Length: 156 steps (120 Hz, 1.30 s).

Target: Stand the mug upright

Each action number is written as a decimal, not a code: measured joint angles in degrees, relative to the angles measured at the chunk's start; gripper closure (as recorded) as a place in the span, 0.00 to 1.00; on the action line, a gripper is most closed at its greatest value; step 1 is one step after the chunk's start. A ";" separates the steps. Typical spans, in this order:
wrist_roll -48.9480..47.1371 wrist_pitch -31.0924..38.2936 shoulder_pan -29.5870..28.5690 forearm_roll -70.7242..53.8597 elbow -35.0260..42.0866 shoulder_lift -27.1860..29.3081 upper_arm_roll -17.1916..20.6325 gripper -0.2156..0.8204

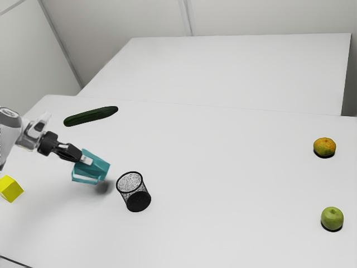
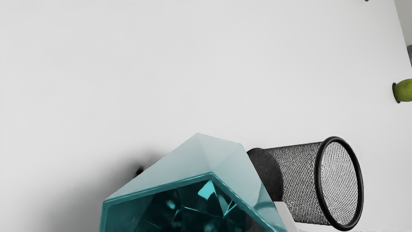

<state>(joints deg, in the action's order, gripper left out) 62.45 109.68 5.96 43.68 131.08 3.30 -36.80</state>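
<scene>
In the exterior view my gripper (image 1: 85, 160) is shut on the teal mug (image 1: 98, 166), at the exterior view's left. The mug is tilted, with its handle (image 1: 85, 180) low and a soft shadow on the table below it. Whether a corner of it touches the table I cannot tell. The wrist view has the angular mug (image 2: 225, 154) close up, its open mouth turned toward the camera. One pale fingertip of my gripper (image 2: 284, 215) is against the mug's side; the other is hidden by the mug.
A black mesh cup (image 1: 134, 192) stands close beside the mug on the white table (image 1: 223, 167). A cucumber (image 1: 91, 116) lies behind, a yellow block (image 1: 10, 188) near the arm. Far off at the exterior view's right are an orange fruit (image 1: 324, 147) and a green apple (image 1: 332, 218).
</scene>
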 joint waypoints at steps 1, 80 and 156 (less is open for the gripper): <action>-0.03 0.08 0.11 -0.20 -0.18 -0.02 0.14 0.96; -11.09 5.63 5.58 -29.64 -17.40 -10.28 18.40 0.96; -28.74 22.38 7.10 -46.79 -11.02 -10.49 23.61 0.96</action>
<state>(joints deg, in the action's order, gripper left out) 33.72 132.06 13.06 -3.11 120.05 -7.19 -13.19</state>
